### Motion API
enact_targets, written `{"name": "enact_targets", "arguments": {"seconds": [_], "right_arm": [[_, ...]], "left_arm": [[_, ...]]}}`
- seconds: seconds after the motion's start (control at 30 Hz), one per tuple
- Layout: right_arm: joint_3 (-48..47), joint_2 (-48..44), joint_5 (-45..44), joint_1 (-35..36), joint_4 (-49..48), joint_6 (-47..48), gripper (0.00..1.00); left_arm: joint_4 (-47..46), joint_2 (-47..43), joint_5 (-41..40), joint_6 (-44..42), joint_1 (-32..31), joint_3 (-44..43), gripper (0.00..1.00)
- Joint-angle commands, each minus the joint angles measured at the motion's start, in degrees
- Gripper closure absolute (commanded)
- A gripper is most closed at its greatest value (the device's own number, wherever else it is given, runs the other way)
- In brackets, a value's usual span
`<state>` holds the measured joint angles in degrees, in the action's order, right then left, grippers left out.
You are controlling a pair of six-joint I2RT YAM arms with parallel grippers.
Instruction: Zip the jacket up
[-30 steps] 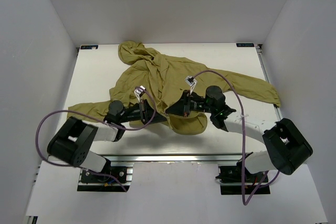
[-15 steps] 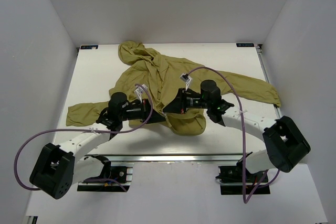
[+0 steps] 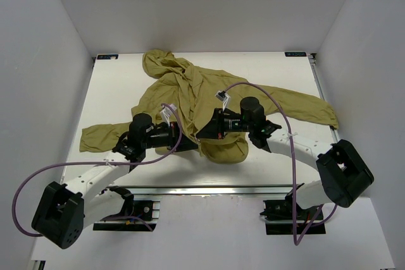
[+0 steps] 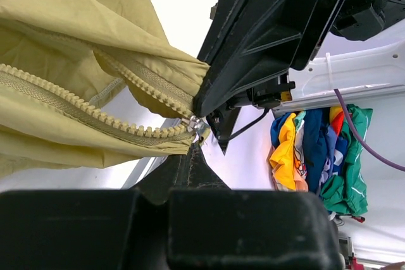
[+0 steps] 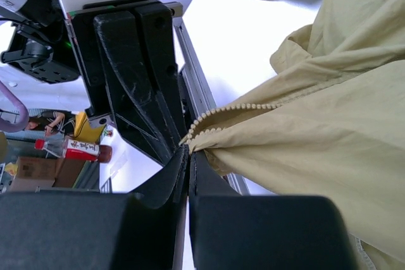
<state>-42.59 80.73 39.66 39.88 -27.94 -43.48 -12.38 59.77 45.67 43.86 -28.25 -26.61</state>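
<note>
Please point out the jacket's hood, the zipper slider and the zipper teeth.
Hood [image 3: 160, 62]: top external view, middle of its bunched fabric.
Zipper slider [image 4: 199, 127]: left wrist view, its metal body.
Zipper teeth [image 5: 234, 109]: right wrist view, middle of the row.

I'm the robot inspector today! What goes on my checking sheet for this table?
Surface: white table, bare around the cloth.
Job's things: olive jacket, spread out and wrinkled; zipper teeth apart, meeting only at the bottom end.
Clutter: nothing seen.
Hands: left hand shut on the jacket at the zipper's bottom end; right hand shut on the jacket edge beside it.
Cables: purple cables loop from both arms.
Surroundings: white walls; coloured clothes beyond the table.
</note>
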Motion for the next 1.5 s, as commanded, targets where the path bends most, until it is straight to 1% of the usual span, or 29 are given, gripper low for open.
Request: {"name": "enact_targets", "arguments": {"seconds": [0.0,0.03,0.1,0.13,0.3,0.33,0.47,0.57,0.67,0.77,0.83,0.9,1.0,1.13,1.2,1.37,1.43,1.47], "right_arm": [[-0.9,-0.9,0.2,-0.2,0.3,1.1,0.99],[-0.9,-1.0,0.2,-0.2,1.5,1.6,0.91],[-1.3,-1.5,0.3,-0.2,2.8,3.0,0.81],[-1.4,-1.6,0.4,-0.2,3.5,3.8,0.73],[-2.9,-3.0,0.9,-0.2,9.2,8.1,0.61],[-3.0,-3.3,0.9,-0.2,9.7,8.7,0.56],[-3.4,-4.2,0.4,-0.2,13.7,11.4,0.49],[-3.7,-5.5,-1.9,-0.2,18.6,15.0,0.46],[-3.8,-8.3,-5.5,0.0,24.2,20.2,0.37],[-3.8,-10.9,-10.0,1.6,30.2,24.0,0.37],[-3.4,-12.2,-12.6,4.5,31.0,24.5,0.37],[-3.3,-11.9,-15.1,8.5,30.8,24.3,0.36],[-3.3,-9.9,-16.2,11.9,28.7,22.9,0.36],[-5.0,-7.8,-19.3,15.0,28.6,22.7,0.37],[-5.0,-7.3,-21.4,15.8,26.2,22.2,0.37],[-4.5,-6.3,-24.3,16.3,23.0,19.4,0.43],[-4.7,-5.7,-23.8,16.5,22.0,19.4,0.52],[-5.0,-5.5,-23.8,16.5,22.1,19.5,0.58]], "left_arm": [[2.5,-1.6,-0.1,-0.9,-0.3,1.4,1.00],[2.5,-1.6,0.0,-0.6,-0.3,1.5,1.00],[2.3,-1.3,0.0,-0.4,-0.3,1.3,1.00],[2.3,-1.1,-0.1,0.1,-0.3,1.3,1.00],[0.9,-0.3,0.1,1.6,-0.3,0.6,1.00],[0.9,-0.1,-0.1,2.3,-0.3,0.7,1.00],[-0.2,-0.2,0.3,4.0,-0.3,0.7,1.00],[0.1,-0.6,-0.3,5.4,-0.3,0.6,1.00],[1.4,-0.4,-0.8,6.4,-0.3,-0.2,1.00],[3.5,-0.4,-1.6,6.2,-0.3,-1.7,1.00],[5.3,-0.8,-2.9,5.7,-0.3,-2.4,1.00],[6.0,-0.9,-3.1,5.6,-0.3,-2.9,1.00],[6.1,-0.9,-3.2,5.6,-0.3,-2.8,1.00],[6.8,-1.2,-3.9,5.6,-0.3,-3.1,1.00],[7.6,-1.3,-4.1,5.3,-0.3,-3.7,1.00],[7.6,-2.4,-4.4,5.0,-0.4,-3.4,1.00],[7.6,-2.5,-4.4,5.1,-0.3,-3.4,1.00],[7.8,-2.5,-4.5,4.9,-0.3,-3.5,1.00]]}}
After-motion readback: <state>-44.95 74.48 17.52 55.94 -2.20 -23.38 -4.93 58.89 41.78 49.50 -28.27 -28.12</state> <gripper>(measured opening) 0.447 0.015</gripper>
